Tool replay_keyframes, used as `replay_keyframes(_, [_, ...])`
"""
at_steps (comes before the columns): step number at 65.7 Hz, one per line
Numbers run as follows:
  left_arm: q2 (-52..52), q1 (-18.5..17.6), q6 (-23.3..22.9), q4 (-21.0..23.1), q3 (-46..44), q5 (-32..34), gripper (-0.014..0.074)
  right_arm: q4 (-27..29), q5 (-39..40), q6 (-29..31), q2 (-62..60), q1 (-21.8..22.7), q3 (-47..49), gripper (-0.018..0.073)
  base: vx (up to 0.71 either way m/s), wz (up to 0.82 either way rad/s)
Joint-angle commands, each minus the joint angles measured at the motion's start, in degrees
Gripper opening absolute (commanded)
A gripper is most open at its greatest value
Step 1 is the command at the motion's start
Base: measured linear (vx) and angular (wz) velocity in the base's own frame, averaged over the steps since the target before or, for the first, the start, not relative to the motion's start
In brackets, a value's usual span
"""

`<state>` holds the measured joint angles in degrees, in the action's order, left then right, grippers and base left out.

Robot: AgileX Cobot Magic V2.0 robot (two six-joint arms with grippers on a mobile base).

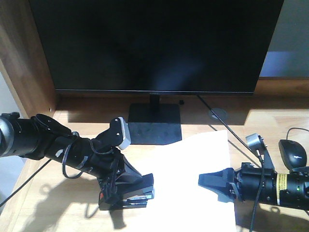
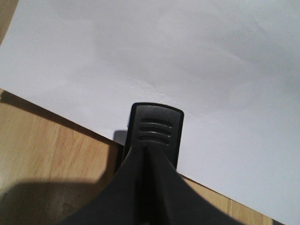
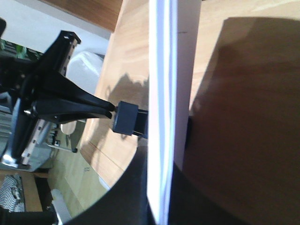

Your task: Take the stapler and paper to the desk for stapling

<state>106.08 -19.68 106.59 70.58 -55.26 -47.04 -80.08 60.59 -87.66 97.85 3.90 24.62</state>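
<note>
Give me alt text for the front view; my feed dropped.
Left gripper holds the stapler at the left edge of the paper on the desk, while the right gripper grips the paper's right side. A monitor stands behind, a mouse at far right.
</note>
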Motion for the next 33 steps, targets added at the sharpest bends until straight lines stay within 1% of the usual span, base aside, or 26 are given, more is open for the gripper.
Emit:
replay_keyframes(1, [-2.38, -0.29, -0.43, 2.41, -1.39, -1.91, -0.0006, 2.54, 4.57, 0.62, -1.33, -0.86, 1.03, -0.0002, 0.0, 0.0])
replay_keyframes(7, [-2.38, -0.29, -0.43, 2.41, -1.39, -1.91, -0.0006, 4.4, 3.89, 0.62, -1.33, -3.88, 1.03, -0.0002, 0.0, 0.0])
replay_keyframes(14, [-2.38, -0.29, -0.43, 2.41, -1.39, -1.91, -0.0006, 7.58, 0.31, 0.99, -1.33, -7.08, 1.03, -0.0002, 0.0, 0.0])
replay_keyframes(22, [-2.38, -0.29, -0.43, 2.41, -1.39, -1.91, -0.0006, 10.67, -2.83, 1.85, -1.33, -9.14, 1.03, -0.0002, 0.0, 0.0])
replay_keyframes(33, [-2.38, -0.29, -0.43, 2.41, -1.39, -1.91, -0.0006, 13.35, -6.07, 2.68, -1.28, -10.91, 1.03, -0.0002, 0.0, 0.0])
